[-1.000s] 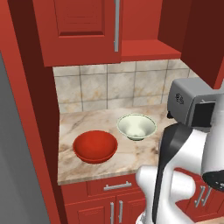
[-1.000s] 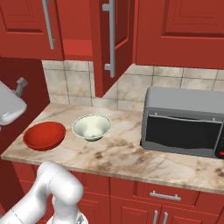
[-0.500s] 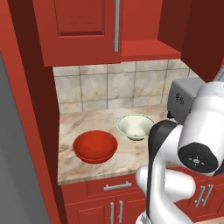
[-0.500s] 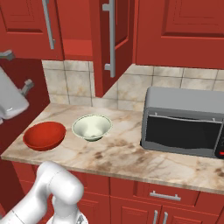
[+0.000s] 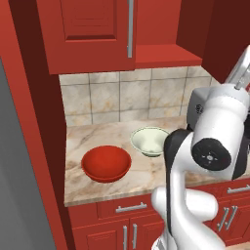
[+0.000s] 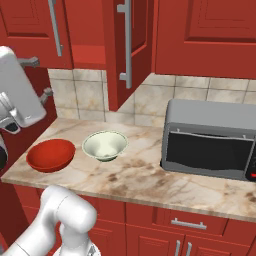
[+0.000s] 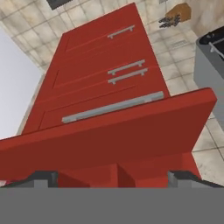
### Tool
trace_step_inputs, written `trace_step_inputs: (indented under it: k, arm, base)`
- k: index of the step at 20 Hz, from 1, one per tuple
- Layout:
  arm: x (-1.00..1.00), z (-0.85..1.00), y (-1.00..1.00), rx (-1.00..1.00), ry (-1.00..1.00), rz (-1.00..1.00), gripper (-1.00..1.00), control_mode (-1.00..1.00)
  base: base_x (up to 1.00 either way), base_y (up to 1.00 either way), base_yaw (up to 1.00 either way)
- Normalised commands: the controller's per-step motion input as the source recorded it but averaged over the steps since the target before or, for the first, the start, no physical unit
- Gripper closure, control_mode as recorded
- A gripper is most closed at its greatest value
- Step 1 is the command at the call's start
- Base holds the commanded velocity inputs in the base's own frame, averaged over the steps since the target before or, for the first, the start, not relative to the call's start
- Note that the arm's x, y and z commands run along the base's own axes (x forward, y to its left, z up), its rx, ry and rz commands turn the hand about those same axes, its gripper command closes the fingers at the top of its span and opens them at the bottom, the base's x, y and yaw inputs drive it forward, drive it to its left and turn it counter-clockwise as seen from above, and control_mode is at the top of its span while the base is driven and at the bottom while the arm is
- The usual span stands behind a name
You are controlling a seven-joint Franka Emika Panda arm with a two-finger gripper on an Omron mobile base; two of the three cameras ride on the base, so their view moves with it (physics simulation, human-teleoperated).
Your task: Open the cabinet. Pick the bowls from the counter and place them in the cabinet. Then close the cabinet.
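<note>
Right base view: cabinet [image 6: 131,55] door ajar, edge-on, handle [image 6: 127,45] vertical.

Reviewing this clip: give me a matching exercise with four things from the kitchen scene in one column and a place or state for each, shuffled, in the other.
Things:
1. red bowl
2. pale bowl
3. cabinet door
4. microwave

Places or states:
A. swung open above the counter
B. at the counter's right end
C. nearest the counter's left end
D. on the counter between the red bowl and the microwave

Pairs: 1-C, 2-D, 3-A, 4-B
</note>
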Motion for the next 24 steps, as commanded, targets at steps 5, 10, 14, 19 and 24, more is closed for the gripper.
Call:
trace_step_inputs:
  k: [5,10,14,19,24]
  arm:
    - [0.46,-0.12,-0.10,0.04,0.02,0.06,-1.00,-1.00]
    - [0.34,-0.03,-0.21,0.05,0.06,0.03,-1.00,-1.00]
    - [0.22,-0.04,-0.30,0.06,0.02,-0.02,-1.00,-1.00]
    - [0.33,-0.05,-0.08,0.02,0.05,-0.04,-1.00,-1.00]
    - [0.38,-0.07,-0.05,0.00,0.04,-0.01,-1.00,-1.00]
  base:
    - [0.00,0.00,0.00]
    - [0.00,0.00,0.00]
    - [0.00,0.00,0.00]
    - [0.00,0.00,0.00]
    - [0.00,0.00,0.00]
